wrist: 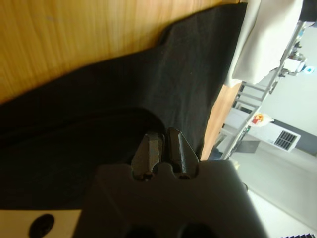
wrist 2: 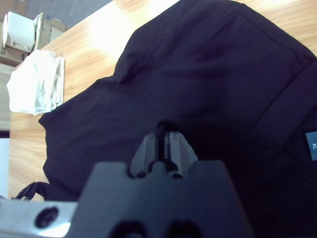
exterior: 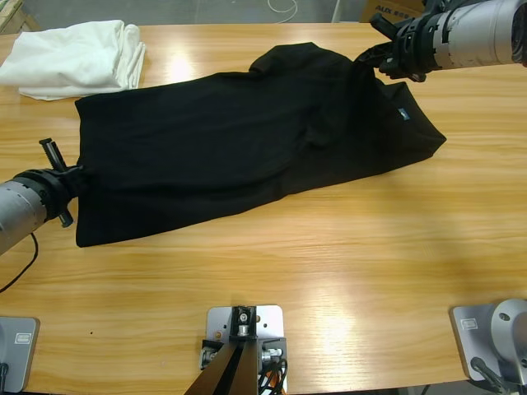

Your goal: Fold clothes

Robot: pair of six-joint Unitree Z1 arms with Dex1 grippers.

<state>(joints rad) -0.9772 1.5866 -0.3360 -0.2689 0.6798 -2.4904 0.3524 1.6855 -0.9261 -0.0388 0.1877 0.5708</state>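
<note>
Wooden table [exterior: 346,255], black shirt [exterior: 239,148], "XL" label [wrist 2: 311,146], both hands [wrist: 165,144] [wrist 2: 161,141] pinching it

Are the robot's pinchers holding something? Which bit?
Both hold the black short-sleeved polo shirt. The left tool pinches its hem-end edge; the right tool pinches cloth at the collar end, near the small blue neck label.
</note>
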